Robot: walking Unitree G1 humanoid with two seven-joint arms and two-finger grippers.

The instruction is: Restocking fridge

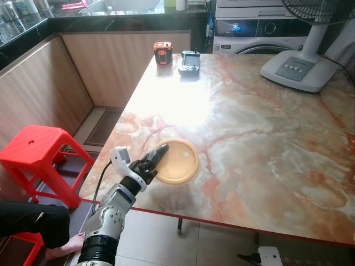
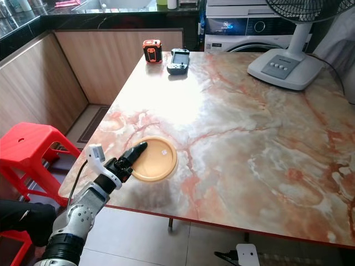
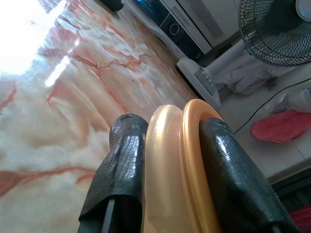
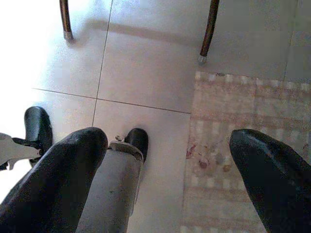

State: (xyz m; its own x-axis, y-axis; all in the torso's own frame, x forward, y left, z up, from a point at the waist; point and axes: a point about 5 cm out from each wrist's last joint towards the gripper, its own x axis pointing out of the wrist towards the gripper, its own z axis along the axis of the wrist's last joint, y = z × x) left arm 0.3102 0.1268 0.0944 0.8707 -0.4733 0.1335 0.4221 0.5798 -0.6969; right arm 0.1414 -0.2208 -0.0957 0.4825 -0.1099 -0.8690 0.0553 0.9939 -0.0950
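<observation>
Your left gripper (image 1: pixel 154 159) reaches over the near edge of the marble-patterned desk (image 1: pixel 266 138), with its fingers (image 3: pixel 121 170) closed on the rim of the orange plate (image 1: pixel 176 160). The left wrist view shows the plate rim (image 3: pixel 182 160) pinched between the two black fingers, one on each face.

The plate is held up above the desk close to that near edge, just beside the desk's left corner. At the far edge of the desk you see a small red-and-black device (image 1: pixel 163 52) and, just beside it, a grey handheld controller (image 1: pixel 189 61). The white base of a standing fan (image 1: pixel 297 69) rests on the far right part of the desk. Behind the desk stands a washing machine (image 1: pixel 260 33).

To the left of the desk, on the floor, is a red plastic stool (image 1: pixel 39 152). Near it, low beside the desk's left corner, a person's bare foot (image 1: pixel 64 246) shows.

Your right gripper (image 4: pixel 170 165) hangs below the desk, pointing at the tiled floor (image 4: pixel 146 63) and a patterned mat (image 4: pixel 243 121); its fingers are spread wide apart and hold nothing.
</observation>
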